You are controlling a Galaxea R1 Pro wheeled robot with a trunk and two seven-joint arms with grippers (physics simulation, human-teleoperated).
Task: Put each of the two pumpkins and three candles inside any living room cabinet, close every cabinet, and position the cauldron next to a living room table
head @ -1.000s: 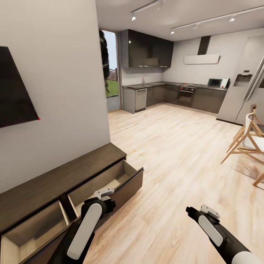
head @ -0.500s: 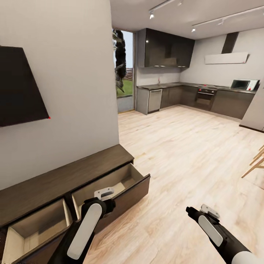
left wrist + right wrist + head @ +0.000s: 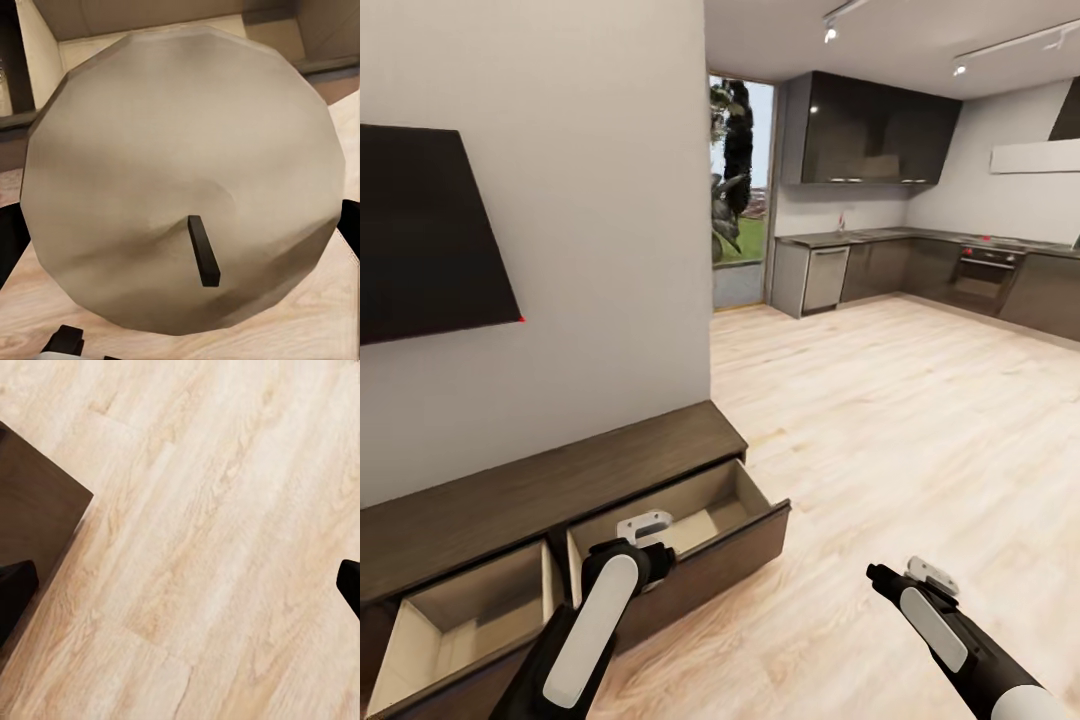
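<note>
A long, low dark-brown wooden cabinet [image 3: 540, 480] is standing against the white wall with two of its wide drawers pulled out, their pale tan insides showing no pumpkin and no candle as far as the head view reaches. The left tool [image 3: 645, 527] is hanging over the drawer nearer the kitchen, and the left wrist view is showing a short, squat whitish-grey candle [image 3: 180, 180] with a stubby black wick directly before the camera, the open drawer lying beyond it; the tool appears to be clamped on that candle, though its fingers are barely showing. The right tool [image 3: 180, 585] is hovering over bare pale wood floor [image 3: 900, 420] beside a dark drawer corner, its two black fingertips well apart and carrying nothing. Judging from this, the stowing is under way: this candle is waiting to be lowered into a drawer, and the closing of the drawers is remaining to be done, while what else remains cannot be told.
</note>
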